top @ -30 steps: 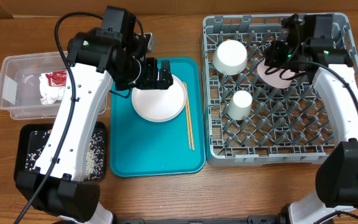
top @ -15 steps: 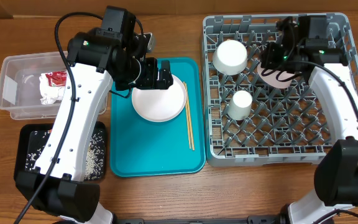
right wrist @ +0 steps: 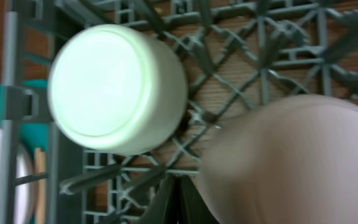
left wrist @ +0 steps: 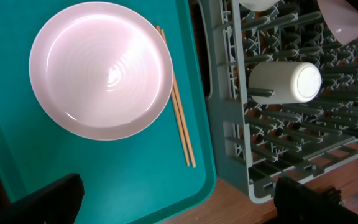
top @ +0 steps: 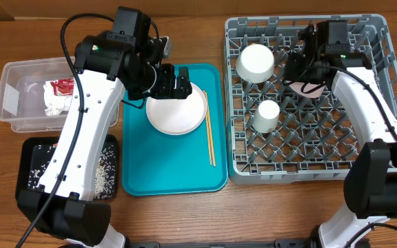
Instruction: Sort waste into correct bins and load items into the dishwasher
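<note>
left claw (top: 176, 81) gapes wide over the white plate (top: 174, 114); right claw (right wrist: 179, 196) pinches the pink plate (right wrist: 291, 155).

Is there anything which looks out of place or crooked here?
The small white cup stands upside down in the grey rack. Nothing looks broken.

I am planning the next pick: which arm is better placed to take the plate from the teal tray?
Left. The left pincer, open, hovers at the white plate; the right pincer is shut on a pink plate over the dish rack.
</note>
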You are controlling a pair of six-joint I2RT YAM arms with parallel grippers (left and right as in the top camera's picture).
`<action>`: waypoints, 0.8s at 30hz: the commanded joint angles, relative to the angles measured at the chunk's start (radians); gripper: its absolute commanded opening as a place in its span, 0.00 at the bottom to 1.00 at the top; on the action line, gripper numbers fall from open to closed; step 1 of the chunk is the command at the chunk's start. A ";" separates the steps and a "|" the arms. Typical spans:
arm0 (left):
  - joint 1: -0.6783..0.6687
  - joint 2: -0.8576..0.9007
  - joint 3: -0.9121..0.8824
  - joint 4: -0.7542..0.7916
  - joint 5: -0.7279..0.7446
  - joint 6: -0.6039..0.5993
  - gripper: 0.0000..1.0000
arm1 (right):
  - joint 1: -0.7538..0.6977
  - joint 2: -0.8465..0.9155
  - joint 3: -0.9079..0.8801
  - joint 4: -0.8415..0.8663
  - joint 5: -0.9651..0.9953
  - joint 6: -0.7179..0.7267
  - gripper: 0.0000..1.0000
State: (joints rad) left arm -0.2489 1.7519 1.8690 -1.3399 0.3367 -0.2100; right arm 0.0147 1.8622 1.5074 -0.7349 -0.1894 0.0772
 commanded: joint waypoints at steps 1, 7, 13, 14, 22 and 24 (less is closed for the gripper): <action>-0.007 -0.011 0.016 -0.002 -0.004 0.008 1.00 | -0.003 0.003 0.008 -0.011 0.128 -0.005 0.04; -0.006 -0.011 0.016 -0.002 -0.004 0.008 1.00 | -0.003 0.003 0.010 -0.021 0.148 0.005 0.04; -0.007 -0.011 0.016 -0.002 -0.004 0.008 1.00 | 0.009 0.003 0.020 -0.020 -0.033 0.005 0.04; -0.007 -0.011 0.016 -0.002 -0.004 0.008 1.00 | 0.011 0.003 0.020 -0.024 -0.061 0.005 0.04; -0.007 -0.011 0.016 -0.002 -0.004 0.008 1.00 | 0.010 0.003 0.018 -0.062 0.088 0.005 0.04; -0.007 -0.011 0.016 -0.002 -0.004 0.008 1.00 | 0.010 0.003 0.018 -0.077 0.134 0.005 0.04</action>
State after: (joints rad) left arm -0.2489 1.7519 1.8690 -1.3399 0.3367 -0.2100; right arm 0.0219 1.8626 1.5074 -0.8036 -0.1459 0.0788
